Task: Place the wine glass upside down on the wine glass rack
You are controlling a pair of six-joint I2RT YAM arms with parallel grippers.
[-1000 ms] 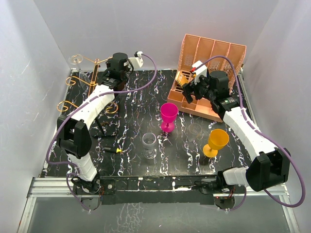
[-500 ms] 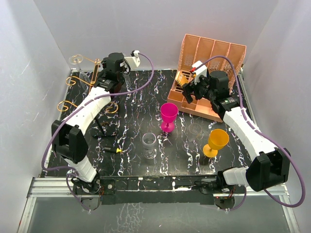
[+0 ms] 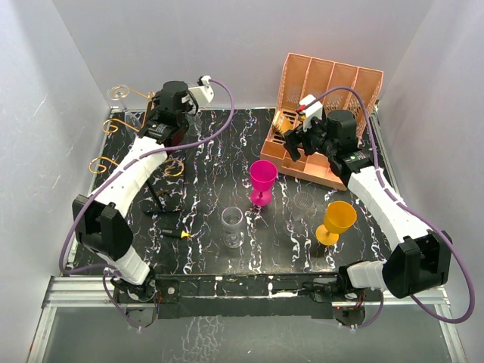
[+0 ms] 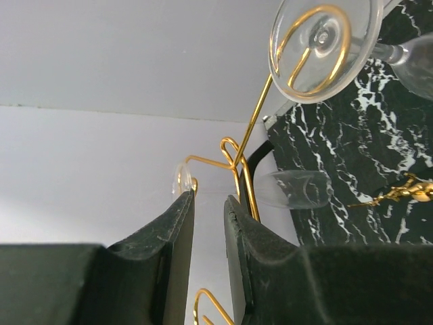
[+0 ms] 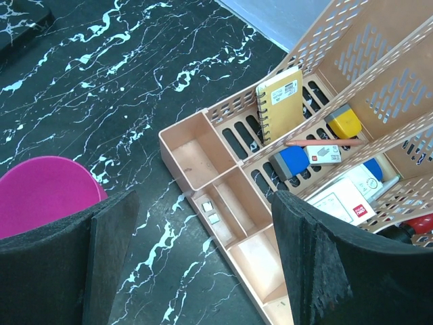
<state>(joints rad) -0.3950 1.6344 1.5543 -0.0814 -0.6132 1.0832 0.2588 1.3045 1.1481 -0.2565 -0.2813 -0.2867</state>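
- My left pincer (image 4: 210,198): pads parted by a narrow slot, nothing clamped between them.
- Just past the tips, the clear stem of the wine glass (image 4: 294,189) crosses the slot (I cannot tell if a pad touches it).
- Its foot sits at the left pad's tip beside a gold curl. Its bowl lies on the other side of the central post.
- The wine glass rack (image 4: 232,150) stands at the far left corner of the black marbled table (image 3: 212,151).
- A second clear glass (image 4: 308,81) hangs with its foot in a higher scroll.
- My right pincer (image 5: 203,217): released, jaws wide, hovering over the pink file organiser (image 5: 203,145), with a magenta glass (image 5: 44,193) near its left finger.
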